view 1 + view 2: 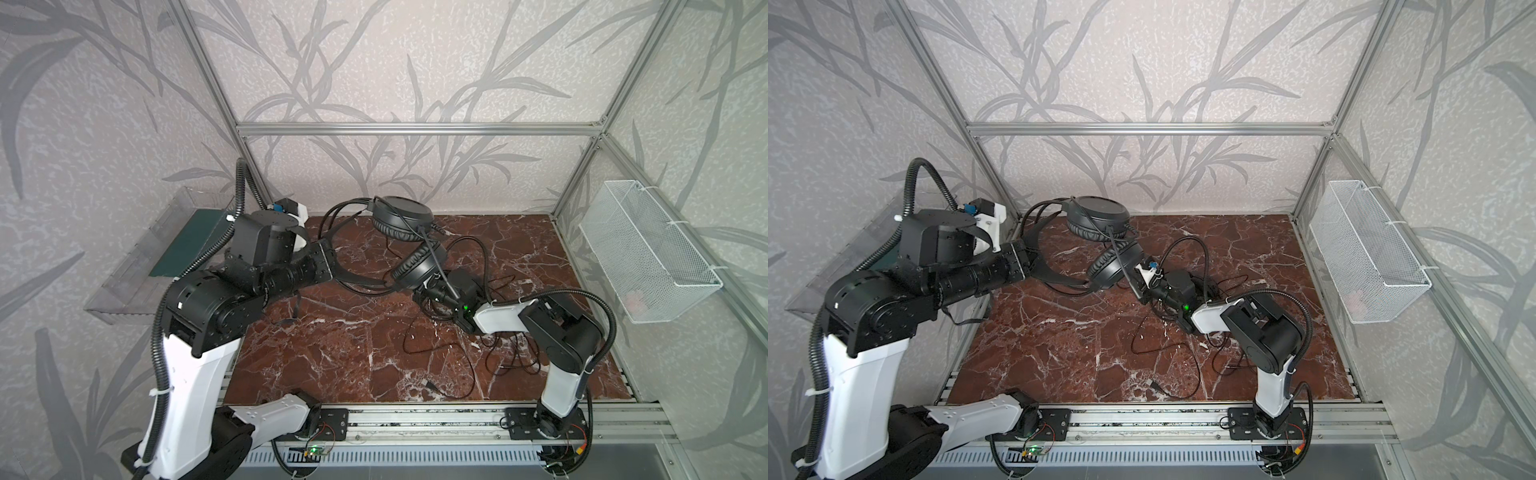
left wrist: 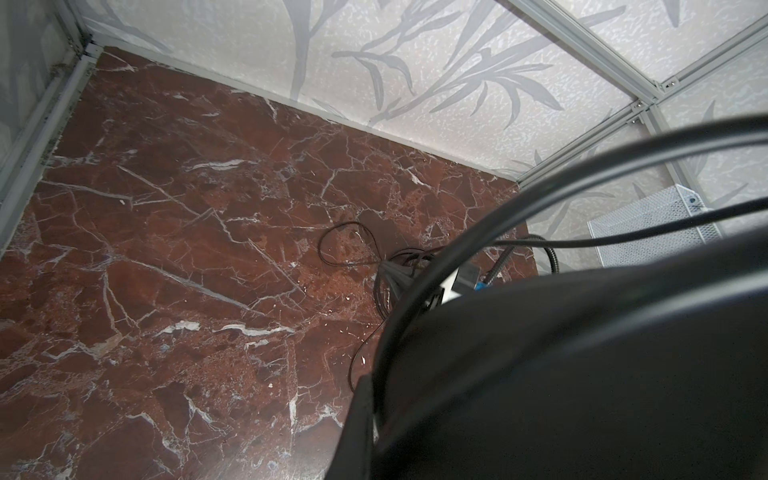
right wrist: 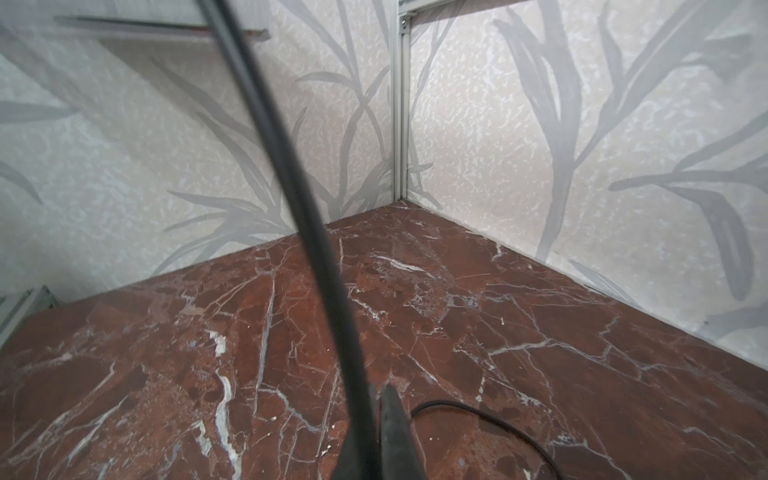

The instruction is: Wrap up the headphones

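Wrap barely begun (cable mostly loose).
Left gripper clenched on headphones headband; right gripper pinching the cable, which sprawls unwound across the table.

We are looking at a red-brown marble tabletop with white veins running across it. A white wire mesh basket is hanging on the side wall, above the tabletop's edge; something pale is lying in its bottom, too faint to identify. On the opposite side, a clear plastic tray is sitting tilted, with a dark green sheet lying in it. Leaf-patterned wallpaper is covering the walls behind an aluminium frame.
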You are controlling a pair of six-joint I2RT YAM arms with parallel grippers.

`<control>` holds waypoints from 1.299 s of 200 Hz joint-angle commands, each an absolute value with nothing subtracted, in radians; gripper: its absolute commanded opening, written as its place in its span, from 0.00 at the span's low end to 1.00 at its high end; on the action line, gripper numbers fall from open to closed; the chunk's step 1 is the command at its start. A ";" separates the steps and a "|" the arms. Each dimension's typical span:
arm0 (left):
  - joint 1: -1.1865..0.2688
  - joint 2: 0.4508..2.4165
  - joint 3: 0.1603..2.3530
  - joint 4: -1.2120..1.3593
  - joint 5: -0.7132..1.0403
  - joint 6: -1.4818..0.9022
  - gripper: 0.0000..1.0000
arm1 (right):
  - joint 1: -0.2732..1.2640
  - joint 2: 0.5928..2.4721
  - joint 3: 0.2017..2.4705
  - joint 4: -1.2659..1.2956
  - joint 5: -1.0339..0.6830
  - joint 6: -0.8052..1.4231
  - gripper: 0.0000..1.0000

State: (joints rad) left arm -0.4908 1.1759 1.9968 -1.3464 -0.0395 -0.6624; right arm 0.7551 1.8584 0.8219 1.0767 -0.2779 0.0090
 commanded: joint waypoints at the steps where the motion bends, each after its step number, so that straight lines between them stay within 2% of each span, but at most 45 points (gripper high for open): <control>1: -0.489 1.188 2.021 -1.264 -0.146 -0.705 0.00 | 0.859 1.849 0.834 1.004 -0.198 -0.036 0.00; 38: -0.410 1.257 1.987 -1.231 -0.198 -0.681 0.00 | 1.031 1.776 0.781 0.885 -0.072 -0.093 0.00; 58: -0.325 1.284 1.924 -1.197 -0.177 -0.670 0.00 | 1.133 1.661 0.763 0.755 0.013 -0.166 0.00; 82: -0.233 1.303 1.801 -1.132 -0.136 -0.658 0.00 | 1.186 1.514 0.806 0.444 0.113 -0.215 0.00; 118: -0.229 1.363 1.650 -1.076 -0.190 -0.631 0.00 | 1.227 1.377 0.972 0.006 0.130 -0.239 0.00; 135: -0.230 1.365 1.557 -1.027 -0.169 -0.633 0.00 | 1.249 1.340 1.030 -0.090 0.168 -0.285 0.00; 158: -0.232 1.355 1.445 -0.979 -0.138 -0.633 0.00 | 1.259 1.313 1.097 -0.149 0.225 -0.373 0.00; 189: -0.232 1.328 1.348 -0.961 -0.168 -0.615 0.00 | 1.259 1.313 1.151 -0.155 0.382 -0.511 0.00; 260: -0.235 1.267 1.183 -0.898 -0.113 -0.534 0.00 | 1.259 1.373 1.343 -0.158 0.446 -0.745 0.00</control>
